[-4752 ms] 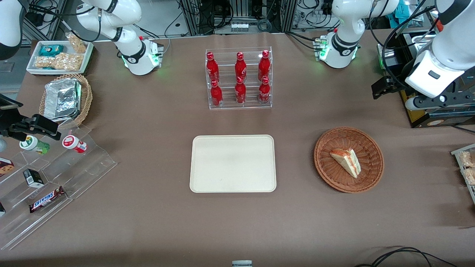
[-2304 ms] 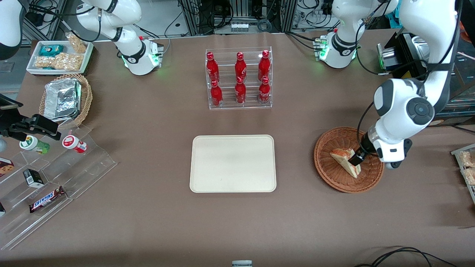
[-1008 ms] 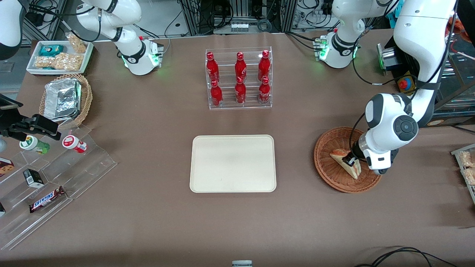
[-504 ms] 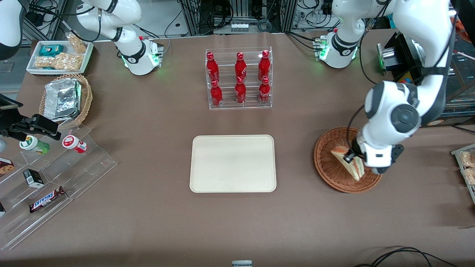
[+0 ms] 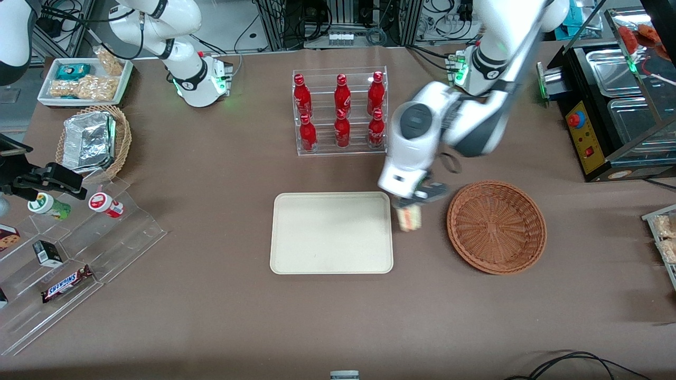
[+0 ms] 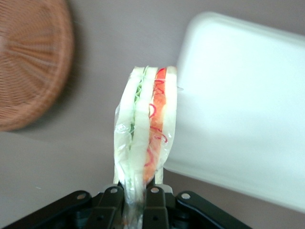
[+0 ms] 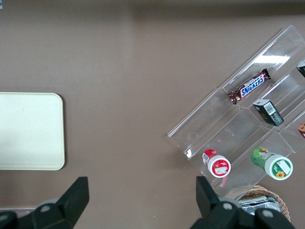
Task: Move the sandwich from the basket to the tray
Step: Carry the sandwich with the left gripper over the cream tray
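Since half a second ago, the sandwich (image 5: 409, 218) has left the basket (image 5: 496, 227) and travelled with the working arm toward the tray (image 5: 331, 233). It now hangs in the air between the two, close beside the tray's edge at the working arm's end and clear of the basket's rim. The gripper (image 5: 411, 207) sits directly above it, with its jaws clamped on the bread.

From the wrist camera, the sandwich (image 6: 145, 143) stands on edge, wrapped in clear film, showing white bread slices with a green layer and a red-orange layer between them. The black fingers (image 6: 155, 202) pinch it at one end. Beneath it lies bare brown tabletop (image 6: 57, 162), with the woven basket (image 6: 31, 62) to one side and a rounded corner of the cream tray (image 6: 248, 119) to the other.

The round reddish-brown basket holds nothing now. The flat tray is also bare, lying near the middle of the tabletop (image 5: 211, 316). Farther from the front camera than the tray stands a clear rack of red bottles (image 5: 340, 111). Toward the parked arm's end of the tabletop are a tan basket with a foil container (image 5: 92, 141) and clear stepped shelves (image 5: 79, 258) holding small snacks.
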Available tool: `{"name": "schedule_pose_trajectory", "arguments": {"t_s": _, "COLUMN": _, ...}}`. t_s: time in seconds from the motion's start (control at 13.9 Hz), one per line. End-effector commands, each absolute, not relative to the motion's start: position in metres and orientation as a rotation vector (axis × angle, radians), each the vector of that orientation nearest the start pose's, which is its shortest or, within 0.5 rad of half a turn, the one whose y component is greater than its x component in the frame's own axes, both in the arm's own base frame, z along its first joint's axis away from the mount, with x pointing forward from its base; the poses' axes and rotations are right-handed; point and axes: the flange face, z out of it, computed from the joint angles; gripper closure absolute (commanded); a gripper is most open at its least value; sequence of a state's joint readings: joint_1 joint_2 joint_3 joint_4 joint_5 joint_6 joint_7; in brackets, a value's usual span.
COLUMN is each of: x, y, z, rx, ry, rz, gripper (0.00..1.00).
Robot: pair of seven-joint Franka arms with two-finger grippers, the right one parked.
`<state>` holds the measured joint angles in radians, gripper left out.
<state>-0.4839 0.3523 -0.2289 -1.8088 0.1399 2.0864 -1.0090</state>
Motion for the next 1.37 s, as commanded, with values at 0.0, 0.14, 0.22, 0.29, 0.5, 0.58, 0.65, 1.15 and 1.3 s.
{"name": "schedule_pose_trajectory", "arguments": {"t_s": 0.0, "x": 0.496, "y": -0.463, "z": 0.333, "rx": -3.079, "ry": -0.244, "rz": -0.019, "gripper": 0.89}}
{"name": "schedule_pose_trajectory", "arguments": {"t_s": 0.14, "x": 0.491, "y": -0.502, "z": 0.308, "rx": -3.097, "ry": -0.180, "rz": 0.006, "gripper": 0.87}}
{"name": "schedule_pose_trajectory", "arguments": {"t_s": 0.22, "x": 0.495, "y": -0.514, "z": 0.302, "rx": -3.110, "ry": -0.171, "rz": 0.003, "gripper": 0.86}}
{"name": "schedule_pose_trajectory", "arguments": {"t_s": 0.29, "x": 0.500, "y": -0.521, "z": 0.295, "rx": -3.117, "ry": -0.173, "rz": 0.005, "gripper": 0.84}}
{"name": "schedule_pose_trajectory", "arguments": {"t_s": 0.5, "x": 0.508, "y": -0.531, "z": 0.270, "rx": -3.123, "ry": -0.123, "rz": 0.028, "gripper": 0.73}}
{"name": "schedule_pose_trajectory", "arguments": {"t_s": 0.58, "x": 0.511, "y": -0.536, "z": 0.268, "rx": -3.131, "ry": -0.126, "rz": 0.023, "gripper": 0.72}}
{"name": "schedule_pose_trajectory", "arguments": {"t_s": 0.65, "x": 0.516, "y": -0.538, "z": 0.266, "rx": -3.139, "ry": -0.132, "rz": 0.023, "gripper": 0.70}}
{"name": "schedule_pose_trajectory", "arguments": {"t_s": 1.15, "x": 0.529, "y": -0.546, "z": 0.262, "rx": -3.157, "ry": -0.168, "rz": 0.002, "gripper": 0.28}}
{"name": "schedule_pose_trajectory", "arguments": {"t_s": 1.3, "x": 0.532, "y": -0.539, "z": 0.282, "rx": -3.146, "ry": -0.178, "rz": 0.005, "gripper": 0.02}}
